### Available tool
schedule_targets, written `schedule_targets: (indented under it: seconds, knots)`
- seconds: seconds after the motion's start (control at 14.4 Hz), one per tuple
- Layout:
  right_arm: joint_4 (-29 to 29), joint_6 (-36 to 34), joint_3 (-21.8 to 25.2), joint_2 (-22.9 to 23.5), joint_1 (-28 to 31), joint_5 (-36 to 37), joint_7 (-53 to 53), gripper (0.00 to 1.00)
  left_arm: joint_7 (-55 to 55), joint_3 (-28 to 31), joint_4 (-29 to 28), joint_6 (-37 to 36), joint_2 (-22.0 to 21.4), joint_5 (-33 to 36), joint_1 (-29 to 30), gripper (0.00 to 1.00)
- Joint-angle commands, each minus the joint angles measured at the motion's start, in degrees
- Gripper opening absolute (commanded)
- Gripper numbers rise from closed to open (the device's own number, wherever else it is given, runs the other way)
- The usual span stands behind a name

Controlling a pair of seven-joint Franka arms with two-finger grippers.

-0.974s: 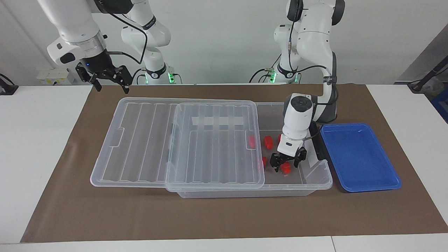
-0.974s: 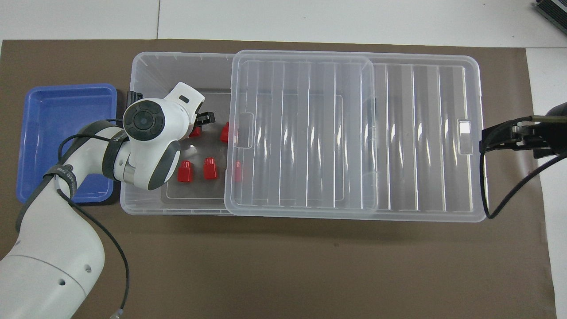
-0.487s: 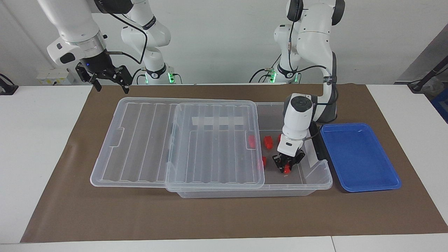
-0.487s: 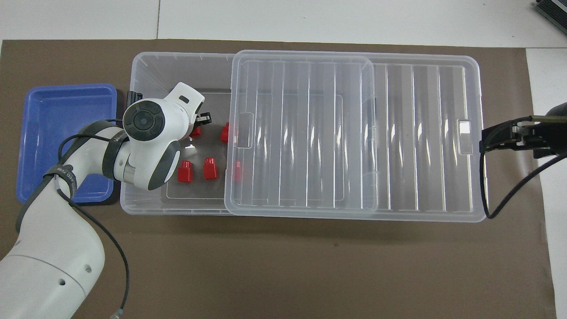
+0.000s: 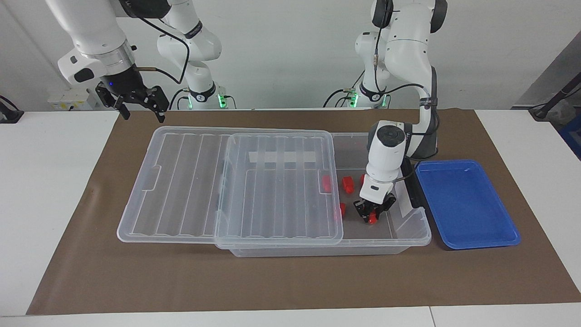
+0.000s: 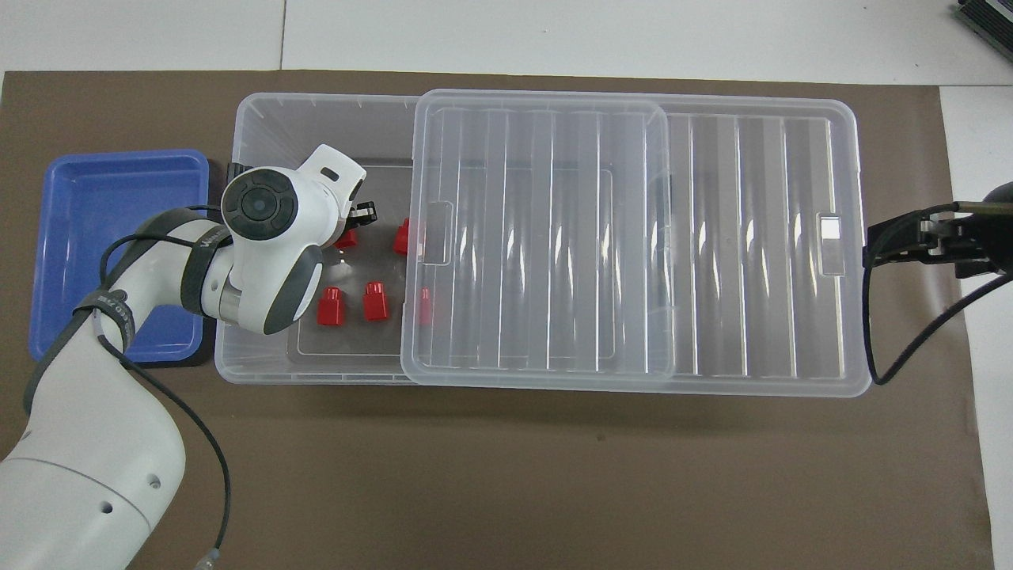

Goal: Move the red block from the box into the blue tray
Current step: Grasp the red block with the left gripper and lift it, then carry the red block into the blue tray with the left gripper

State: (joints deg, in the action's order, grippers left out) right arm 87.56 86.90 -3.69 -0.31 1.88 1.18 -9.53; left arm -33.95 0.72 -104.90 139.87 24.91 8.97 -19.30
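The clear box (image 5: pixel 411 229) (image 6: pixel 261 119) lies in the middle of the mat, its ribbed lid (image 5: pixel 227 181) (image 6: pixel 633 237) slid toward the right arm's end, so the end by the blue tray (image 5: pixel 465 204) (image 6: pixel 111 237) is uncovered. My left gripper (image 5: pixel 372 218) (image 6: pixel 352 229) is down inside the box, shut on a red block (image 5: pixel 372 220) (image 6: pixel 347 237). Other red blocks (image 5: pixel 347 184) (image 6: pixel 329 306) lie loose on the box floor, some partly under the lid. The blue tray holds nothing. My right gripper (image 5: pixel 140 105) (image 6: pixel 878 241) is open, up over the mat's edge at the right arm's end.
A brown mat (image 5: pixel 290 281) covers the table's middle; white table (image 5: pixel 45 181) lies around it. The slid lid overhangs the box toward the right arm's end. A white strip of glare is on the lid.
My left gripper's fingers closed on the red block one second ago and now hold it. My right arm has drifted slightly away from the box.
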Motion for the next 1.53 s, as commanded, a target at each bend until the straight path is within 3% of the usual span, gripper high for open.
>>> schedule_targets:
  seconds: [0.0, 0.21, 0.49, 0.83, 0.97, 1.46]
  knots:
    - [0.9, 2.1, -0.2, -0.3, 1.0, -1.1, -0.4, 0.64, -4.9, 0.2, 6.8, -9.7, 0.0, 0.7, -1.3, 0.0]
    - [2.7, 5.0, -0.2, -0.3, 2.2, -1.1, -0.2, 0.0, -5.2, 0.0, 8.2, -15.2, -2.8, 0.4, -1.6, 0.0]
    - [7.9, 13.0, -0.1, -0.1, 5.0, -0.9, 2.1, 0.0, -4.9, -0.1, 10.0, -25.1, -8.0, -0.7, -1.4, 0.0]
    - [10.7, 21.4, -0.1, 4.3, 9.1, -0.9, 2.8, 0.0, -4.7, 0.0, 20.3, -43.0, -10.1, -2.3, -1.0, 0.0]
    - [10.7, 23.8, -0.1, 6.6, 9.7, -0.9, 3.3, 0.0, 1.1, 0.8, 23.1, -49.3, -10.2, -2.3, 0.2, 0.0]
    - [10.5, 29.9, -0.2, 12.7, 10.2, -0.8, 5.6, 0.0, 34.1, 1.0, 22.2, -48.0, -14.2, -6.2, 18.1, 0.0]
